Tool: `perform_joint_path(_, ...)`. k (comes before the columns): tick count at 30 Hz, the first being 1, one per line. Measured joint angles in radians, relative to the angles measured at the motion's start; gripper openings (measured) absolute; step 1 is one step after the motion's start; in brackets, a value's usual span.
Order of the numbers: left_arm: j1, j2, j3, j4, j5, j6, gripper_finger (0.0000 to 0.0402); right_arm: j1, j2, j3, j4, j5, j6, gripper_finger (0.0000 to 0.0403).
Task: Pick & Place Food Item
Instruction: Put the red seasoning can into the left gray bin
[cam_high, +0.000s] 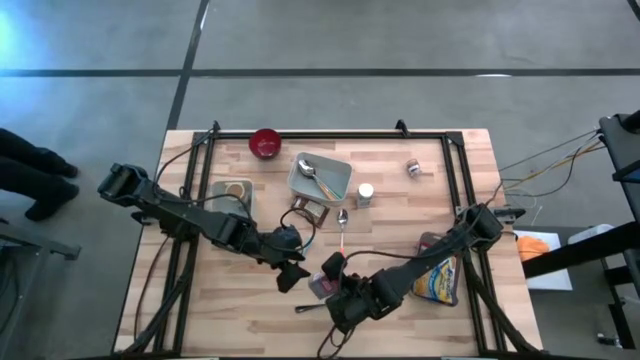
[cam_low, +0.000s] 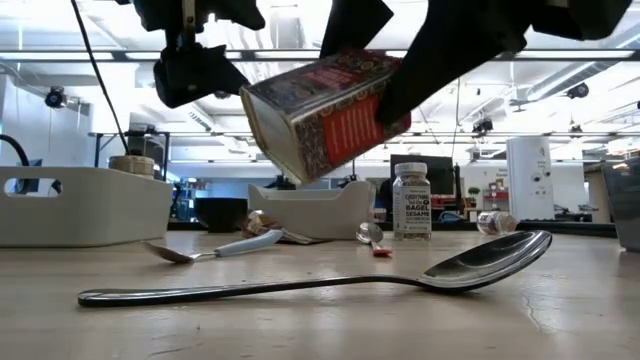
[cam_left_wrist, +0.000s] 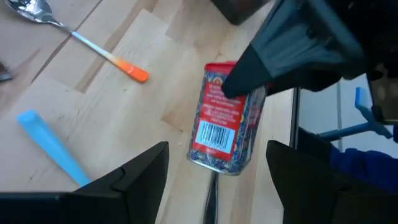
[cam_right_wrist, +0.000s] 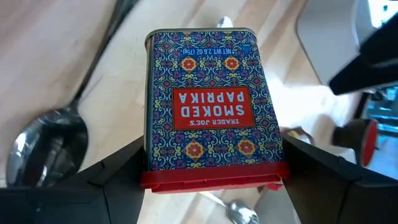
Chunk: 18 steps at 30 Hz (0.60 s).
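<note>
A tin of smoked paprika (cam_right_wrist: 208, 106), patterned blue and red with a red lid, hangs tilted above the wooden table (cam_high: 230, 320), near its front middle. My right gripper (cam_right_wrist: 214, 180) is shut on it. In the low view the tin (cam_low: 325, 110) is well clear of the tabletop. My left gripper (cam_left_wrist: 217, 180) stands open just to the tin's left (cam_high: 290, 272), with nothing between its fingers. It looks toward the tin (cam_left_wrist: 224, 121). My right gripper pinches the tin between its two fingers at the red lid end (cam_right_wrist: 211, 177), one finger (cam_right_wrist: 118, 168) on each narrow side. The fingers slant down from the table's right. The tin is lifted clear and tilted, its bottom end pointing away from the gripper.
A large steel spoon (cam_low: 300, 285) lies on the table below the tin. Farther back are a white tray (cam_high: 335, 185) holding a spoon, a red bowl (cam_high: 265, 143), a spice jar (cam_high: 365, 195), an orange-handled spoon (cam_high: 342, 228) and a snack bag (cam_high: 440, 275) on the right.
</note>
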Motion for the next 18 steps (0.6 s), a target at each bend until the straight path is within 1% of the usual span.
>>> perform_joint_path(4,0.000,0.000,0.000,0.002,0.000,0.008,0.0274,0.003,0.000,0.016,-0.008,0.008,-0.002,0.0302)
perform_joint_path(7,-0.002,0.000,0.000,0.006,0.000,0.049,0.0285,0.007,0.000,0.019,-0.010,0.009,-0.015,0.0302)
perform_joint_path(15,-0.002,0.000,0.000,0.032,-0.012,0.085,0.0354,0.009,-0.001,0.019,-0.011,0.031,-0.034,0.0302)
perform_joint_path(18,-0.004,0.003,-0.001,0.039,-0.012,0.110,0.0373,0.009,-0.012,0.019,-0.008,0.032,-0.052,0.0302)
